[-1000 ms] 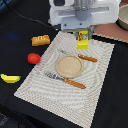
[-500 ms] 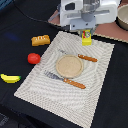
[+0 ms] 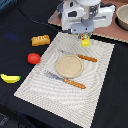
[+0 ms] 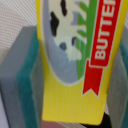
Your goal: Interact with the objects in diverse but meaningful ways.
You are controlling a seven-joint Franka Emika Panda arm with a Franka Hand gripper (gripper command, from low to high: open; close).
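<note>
At the far edge of the mat (image 3: 65,75), on the exterior view's right: gripper (image 3: 85,39), closed on the butter box (image 3: 85,41), its grey-and-teal pads (image 4: 25,75) pressed against the two yellow sides. The box sits low over the mat; contact with it cannot be judged. Handling, as a judgement: keep the squeeze even and the box upright, carry it clear of the knife (image 3: 77,56) and plate (image 3: 68,66), and set it flat before letting go, since a narrow box would tip if dropped from a tilt. Other items, all well apart on the exterior view's left: bread block (image 3: 40,40), tomato (image 3: 33,58) and banana (image 3: 10,78) on the dark tabletop (image 3: 20,30); fork (image 3: 65,80) beside the plate. Obscured: the gripper hides the top of the box in the exterior view; the wrist view cuts off the label beyond "BUTTE" and shows nothing below the box.
</note>
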